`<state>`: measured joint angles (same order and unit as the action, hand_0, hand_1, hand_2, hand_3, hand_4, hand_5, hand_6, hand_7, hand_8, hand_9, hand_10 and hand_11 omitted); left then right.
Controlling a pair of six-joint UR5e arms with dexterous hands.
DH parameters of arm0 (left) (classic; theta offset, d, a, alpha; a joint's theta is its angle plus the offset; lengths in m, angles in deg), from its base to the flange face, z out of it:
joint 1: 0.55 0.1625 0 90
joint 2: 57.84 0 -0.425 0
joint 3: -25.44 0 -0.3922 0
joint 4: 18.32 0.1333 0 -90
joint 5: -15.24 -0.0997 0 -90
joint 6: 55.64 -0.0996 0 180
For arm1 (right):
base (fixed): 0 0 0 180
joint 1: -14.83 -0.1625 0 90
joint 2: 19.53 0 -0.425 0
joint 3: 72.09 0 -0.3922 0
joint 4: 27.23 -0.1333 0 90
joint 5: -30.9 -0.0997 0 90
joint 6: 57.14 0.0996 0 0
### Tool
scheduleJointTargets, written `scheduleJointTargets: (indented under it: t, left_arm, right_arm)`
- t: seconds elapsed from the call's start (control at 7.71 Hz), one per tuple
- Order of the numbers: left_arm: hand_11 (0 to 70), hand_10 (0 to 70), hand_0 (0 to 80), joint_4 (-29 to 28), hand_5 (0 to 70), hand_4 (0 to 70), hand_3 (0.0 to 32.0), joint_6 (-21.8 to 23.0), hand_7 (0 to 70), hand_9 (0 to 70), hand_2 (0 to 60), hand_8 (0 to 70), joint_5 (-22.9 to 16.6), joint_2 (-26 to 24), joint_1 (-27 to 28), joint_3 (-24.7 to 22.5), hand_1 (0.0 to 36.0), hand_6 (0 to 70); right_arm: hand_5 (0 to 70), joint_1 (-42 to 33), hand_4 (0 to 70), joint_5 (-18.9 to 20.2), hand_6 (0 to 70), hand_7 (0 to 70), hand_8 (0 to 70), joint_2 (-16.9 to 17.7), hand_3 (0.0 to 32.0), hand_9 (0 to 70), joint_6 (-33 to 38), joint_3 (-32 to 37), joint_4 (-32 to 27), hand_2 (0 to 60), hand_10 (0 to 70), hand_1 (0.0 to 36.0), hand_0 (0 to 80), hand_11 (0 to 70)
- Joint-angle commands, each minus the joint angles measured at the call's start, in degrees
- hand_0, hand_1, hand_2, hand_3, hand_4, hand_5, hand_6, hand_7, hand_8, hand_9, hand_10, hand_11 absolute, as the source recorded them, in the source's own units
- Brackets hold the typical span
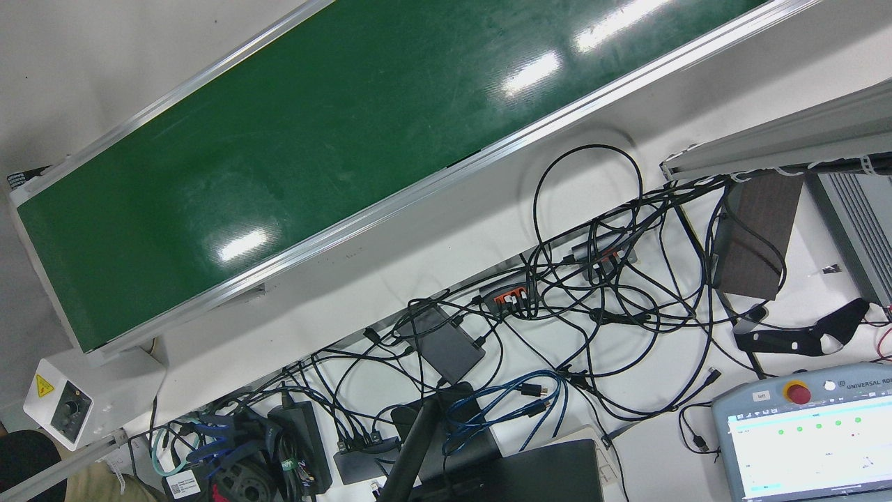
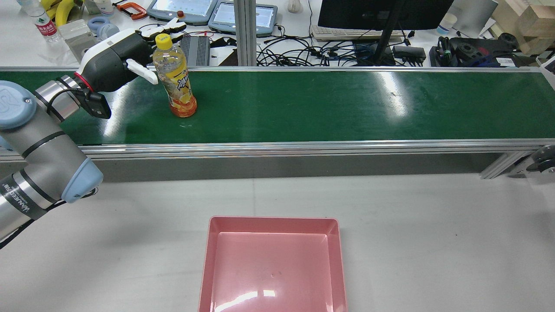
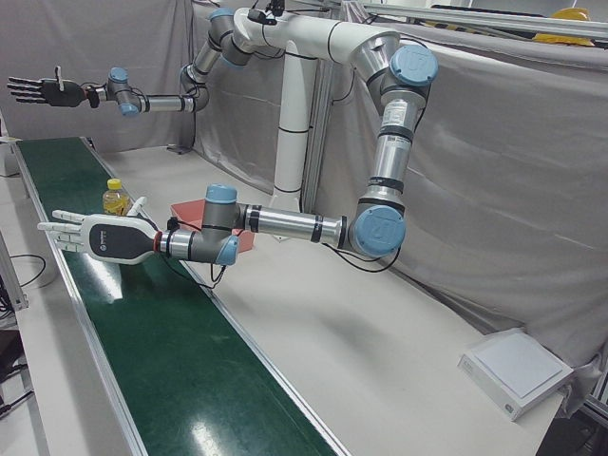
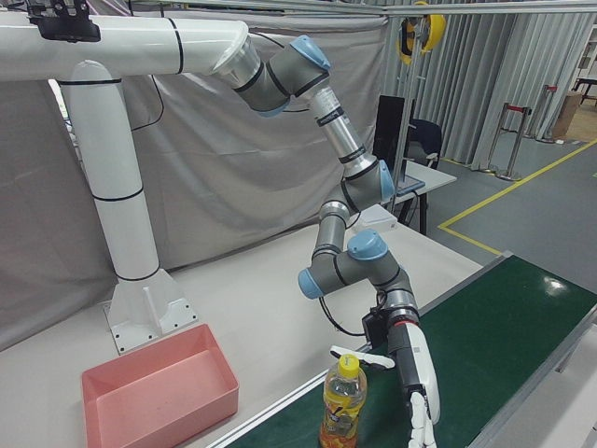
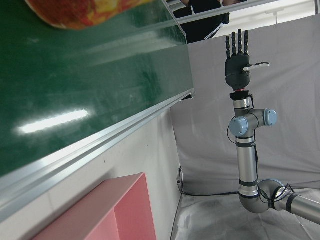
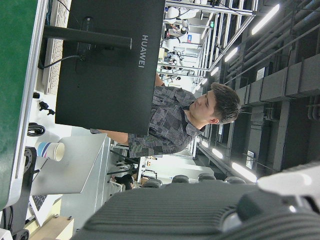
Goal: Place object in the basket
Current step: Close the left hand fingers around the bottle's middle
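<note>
Left arm: silver tube links, pale-blue joint caps, black "WANEEDS" band. Left hand: black body, white shell and fingers, red wrist ring. Right hand: mostly black, with white on the thumb.

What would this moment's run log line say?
left robot hand: open beside bottle | bottle: upright on belt | basket: empty | right robot hand: open, raised

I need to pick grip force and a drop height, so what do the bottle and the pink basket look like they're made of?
The bottle looks like thin clear plastic: see-through wall, glossy printed label, yellow screw cap. The pink basket seems to be rigid moulded plastic, since its smooth floor throws back the ceiling light. Wall thickness of either cannot be judged.
</note>
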<state>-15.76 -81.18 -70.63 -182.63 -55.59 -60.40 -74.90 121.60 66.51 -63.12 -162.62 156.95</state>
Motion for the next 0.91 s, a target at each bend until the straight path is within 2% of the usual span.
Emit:
scheduleJointTargets:
  t: [0.0, 0.39, 0.52, 0.65, 0.78]
  left_arm:
    - [11.3, 7.2, 48.2, 0.1, 8.2, 15.2, 0.0, 0.1, 0.0, 9.7, 0.0, 5.1, 0.0, -1.3, 2.4, 0.9, 3.4, 0.0]
    - [12.8, 8.3, 48.0, -0.8, 10.8, 15.6, 0.0, 0.4, 0.0, 12.9, 0.0, 7.4, 0.0, -1.3, 2.4, 0.9, 4.1, 0.0]
    - [19.4, 12.8, 48.8, -0.1, 20.7, 18.1, 0.0, 0.7, 2.3, 18.6, 0.0, 11.6, 0.0, -1.3, 2.4, 1.0, 7.1, 0.8]
    - [68.2, 47.9, 54.5, 1.8, 42.1, 61.7, 0.0, 0.8, 32.4, 50.3, 30.0, 35.7, 0.0, -1.9, 2.0, 1.0, 18.2, 22.4]
    - [70.0, 67.0, 56.0, 2.5, 70.0, 70.0, 0.0, 0.6, 67.5, 70.0, 58.4, 62.0, 0.0, -2.2, 1.8, 1.0, 19.1, 64.1]
  right_arm:
    - [0.0, 0.0, 0.0, 0.0, 0.0, 0.0, 0.0, 0.0, 0.0, 0.0, 0.0, 0.0, 0.0, 0.0, 0.0, 0.0, 0.0, 0.0]
    - [0.0, 0.0, 0.0, -0.1, 0.0, 0.0, 0.0, 0.0, 0.0, 0.0, 0.0, 0.0, 0.0, 0.0, 0.0, 0.0, 0.0, 0.0]
    - [0.0, 0.0, 0.0, 0.0, 0.0, 0.0, 0.0, 0.1, 0.0, 0.0, 0.0, 0.0, 0.0, 0.0, 0.0, 0.0, 0.0, 0.0]
    - [0.0, 0.0, 0.0, 0.0, 0.0, 0.0, 0.0, 0.0, 0.0, 0.0, 0.0, 0.0, 0.0, 0.0, 0.0, 0.0, 0.0, 0.0]
    - [0.0, 0.0, 0.0, 0.0, 0.0, 0.0, 0.0, 0.0, 0.0, 0.0, 0.0, 0.0, 0.0, 0.0, 0.0, 0.0, 0.0, 0.0]
